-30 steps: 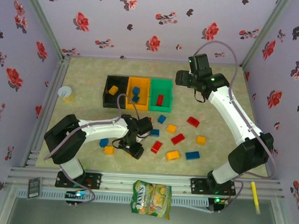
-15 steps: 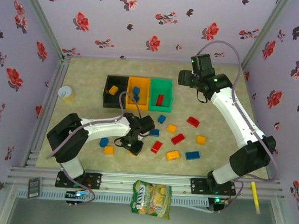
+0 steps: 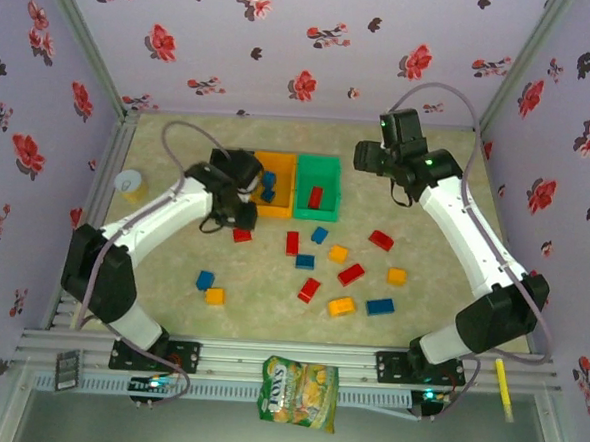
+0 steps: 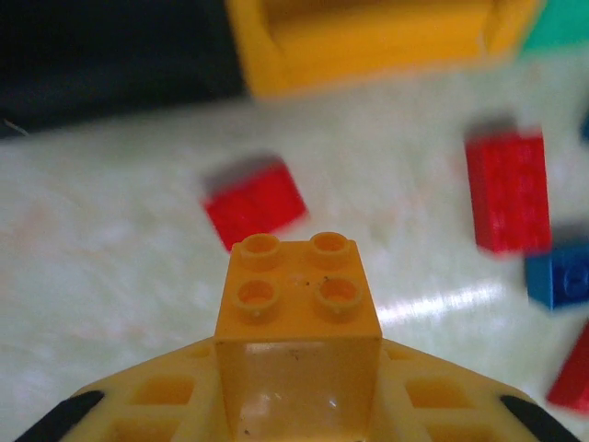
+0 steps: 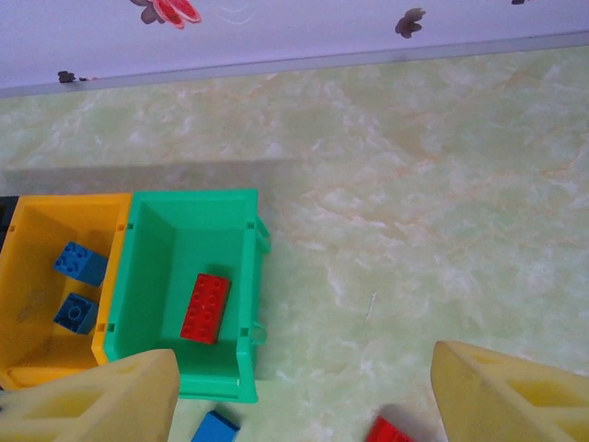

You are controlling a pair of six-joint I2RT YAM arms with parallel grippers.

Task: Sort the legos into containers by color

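Left tool, lego, now beside bin

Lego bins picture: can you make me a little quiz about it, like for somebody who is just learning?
1. True or false: the green bin has a blue brick inside.
2. What colour is the held brick in the left claw? A red, B blue, C yellow-orange.
3. Fill the gap: the orange bin holds ___ blue bricks.

Key
1. False. It has one red brick inside.
2. C.
3. Two.
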